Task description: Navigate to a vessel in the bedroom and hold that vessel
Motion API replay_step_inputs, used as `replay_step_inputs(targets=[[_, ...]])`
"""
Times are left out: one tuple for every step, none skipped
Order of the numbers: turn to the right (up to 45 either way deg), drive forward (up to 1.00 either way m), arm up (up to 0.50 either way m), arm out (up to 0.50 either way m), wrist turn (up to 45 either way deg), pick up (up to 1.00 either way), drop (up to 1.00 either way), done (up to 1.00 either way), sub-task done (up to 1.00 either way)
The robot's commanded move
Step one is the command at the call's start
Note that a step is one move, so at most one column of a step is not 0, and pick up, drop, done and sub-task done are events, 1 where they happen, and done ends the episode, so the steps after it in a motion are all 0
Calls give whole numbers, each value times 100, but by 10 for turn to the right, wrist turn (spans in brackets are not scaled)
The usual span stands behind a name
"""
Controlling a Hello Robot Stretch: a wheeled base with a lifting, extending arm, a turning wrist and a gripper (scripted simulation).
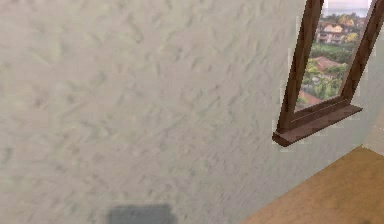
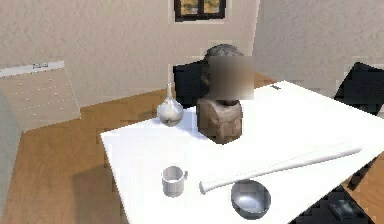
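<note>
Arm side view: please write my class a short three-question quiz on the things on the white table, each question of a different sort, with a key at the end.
1. Multiple choice: The long white bat lies on: A) a bed B) the white table C) a shelf.
2. True or false: The mug and the grey bowl stand apart, not touching.
3. Fill the gap: In the arm side view, the round-bellied vase stands to the ____ of the bust.

Key: 1 B; 2 true; 3 left.
</note>
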Motion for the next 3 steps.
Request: replay_step_inputs(targets=[[0, 0, 50, 0, 0, 0, 0, 0, 0], [0, 0, 22, 0, 0, 0, 0, 0, 0], [0, 0, 0, 32, 0, 0, 0, 0, 0]])
